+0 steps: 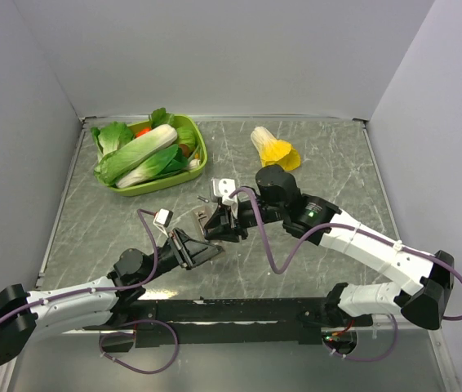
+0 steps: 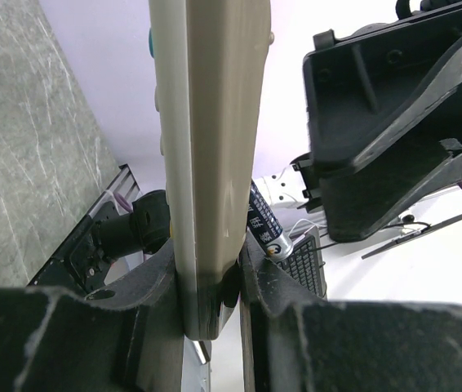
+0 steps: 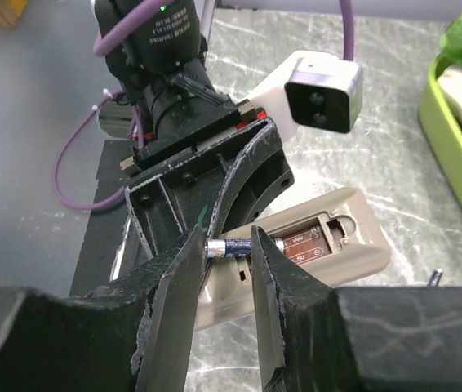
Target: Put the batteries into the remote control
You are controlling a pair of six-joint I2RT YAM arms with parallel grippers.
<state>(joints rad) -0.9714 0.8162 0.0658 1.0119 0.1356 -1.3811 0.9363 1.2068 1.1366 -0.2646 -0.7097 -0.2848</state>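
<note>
Closing right gripper (image 3: 227, 261) on battery, lower centre of wrist frame, at near end of open compartment (image 3: 333, 229) in remote control (image 3: 362, 261). Clamping remote control's end with left gripper (image 2: 211, 286), jaws pressed on both sides, mid-frame in top view.

No word can be read in full. The battery (image 2: 264, 227) carries white print on its dark blue label, seen in the left wrist view. The characters run along its length, but they are too small and too tilted to make out. In the right wrist view, the open compartment (image 3: 313, 242) of the remote (image 3: 360, 260) shows thin pale markings on its reddish-brown floor. Among them is a small circle that may be a polarity sign, but I cannot tell which one. A black housing (image 3: 164, 23) at the top of that view bears some lines of fine white print, also not legible. The top view is too distant for any print.
</note>
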